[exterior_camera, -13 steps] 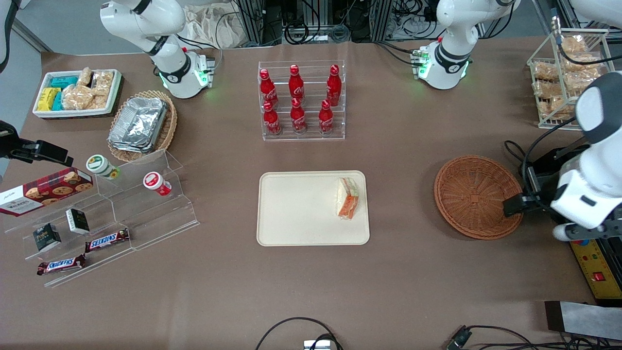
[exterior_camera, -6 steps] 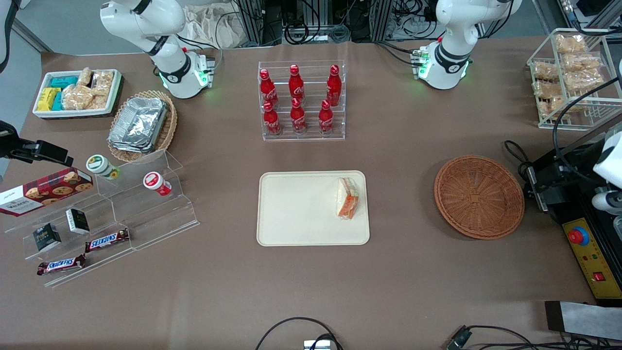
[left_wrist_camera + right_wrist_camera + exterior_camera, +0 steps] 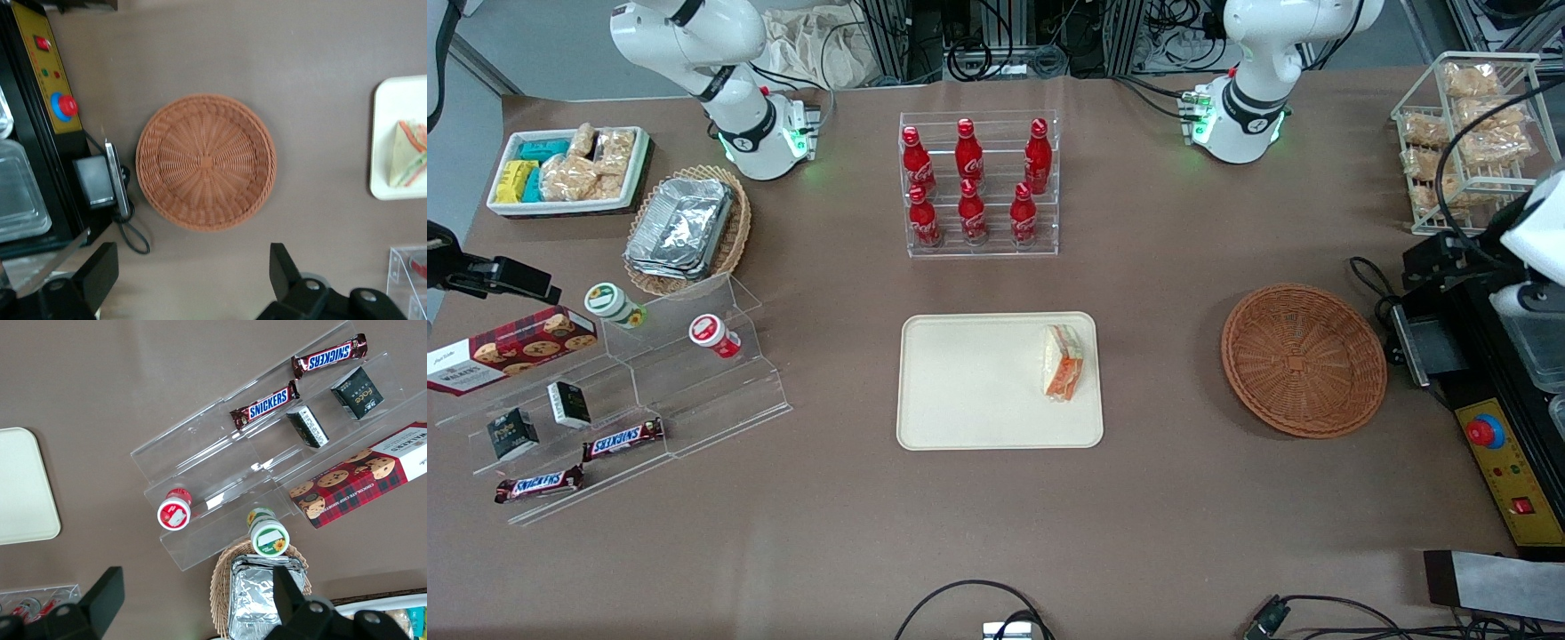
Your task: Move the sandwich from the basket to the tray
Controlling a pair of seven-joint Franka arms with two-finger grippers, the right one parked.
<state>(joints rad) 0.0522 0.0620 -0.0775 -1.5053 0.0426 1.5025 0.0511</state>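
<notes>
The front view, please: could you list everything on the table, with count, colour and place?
Triangular wrapped sandwich: one, white with orange filling, on the tray.
Flat rectangular tray: one, cream, mid-table.
Round woven basket: one, reddish-brown, empty, toward the working arm's end.
Cola bottles: six, red, in a clear rack farther from the camera than the tray.
Foil containers: stacked, silver, in a tan wicker basket.
Snack bin: one, white, toward the parked arm's end.
Snickers bars: two, brown, on the clear stepped stand.
Cookie box: one, red.
Wire rack of bagged snacks: one, beige.
Gripper: left arm's, black fingers open, above the table beside the reddish-brown basket.
</notes>
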